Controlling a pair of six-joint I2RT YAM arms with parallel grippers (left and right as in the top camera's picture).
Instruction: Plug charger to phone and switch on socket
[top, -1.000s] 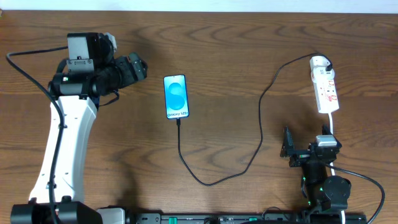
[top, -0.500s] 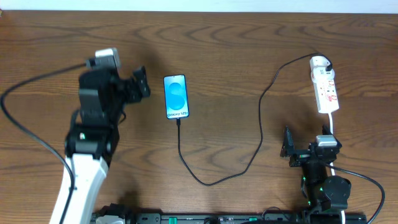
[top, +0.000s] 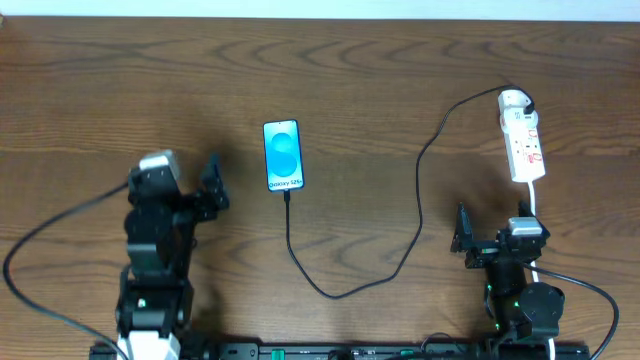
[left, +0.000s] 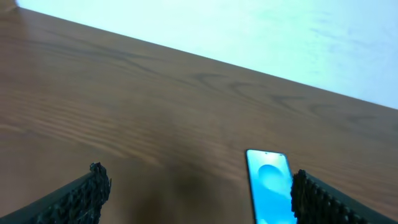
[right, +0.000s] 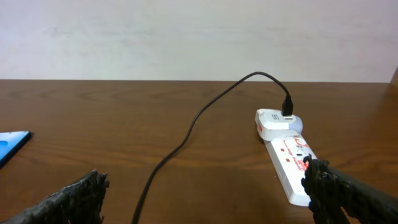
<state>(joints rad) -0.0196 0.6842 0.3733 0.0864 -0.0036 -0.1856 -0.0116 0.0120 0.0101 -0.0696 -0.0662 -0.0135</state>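
The phone (top: 283, 155) lies flat with its blue screen lit, left of the table's middle. The black charger cable (top: 415, 215) runs from the phone's lower edge, loops toward the front, then rises to the rounded far end of the white socket strip (top: 524, 140) at the right. My left gripper (top: 214, 184) is open and empty, left of and nearer than the phone. The left wrist view shows the phone (left: 270, 186) just inside the right finger of that gripper (left: 199, 199). My right gripper (top: 495, 238) is open and empty, in front of the strip; the right wrist view shows it (right: 208, 199) with the strip (right: 289, 162) and cable (right: 186, 137).
The strip's white cord (top: 537, 205) runs down past my right arm. A pale wall (right: 186, 37) stands behind the table's far edge. The phone's corner (right: 12, 146) shows at the left of the right wrist view.
My left arm has drawn back from the far left of the table toward the front, and its gripper now sits lower, beside the phone. The right arm, phone and cable have not moved.
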